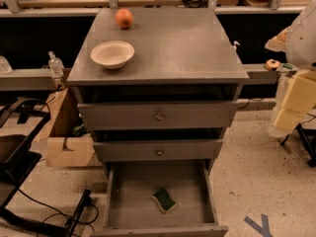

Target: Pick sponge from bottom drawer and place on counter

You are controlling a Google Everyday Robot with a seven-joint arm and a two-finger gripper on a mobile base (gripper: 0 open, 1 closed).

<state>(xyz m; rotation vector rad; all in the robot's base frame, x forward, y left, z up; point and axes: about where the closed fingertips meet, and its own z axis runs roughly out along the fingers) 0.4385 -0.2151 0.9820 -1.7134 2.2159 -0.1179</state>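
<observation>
The grey three-drawer cabinet (158,115) carries a flat matte grey tabletop (177,48). Its deep grey bottom drawer (128,186) stands pulled open. A round white bowl (112,54) and a round orange fruit (124,18) sit apart on the tabletop. The small wavy green-and-yellow sponge (164,200) lies on the drawer floor, right of centre. The gripper is in view at the right edge, open.

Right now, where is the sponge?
The sponge lies in the open bottom drawer, right of centre near its front wall, low in the camera view; the pincer is in view at the right edge.
</observation>
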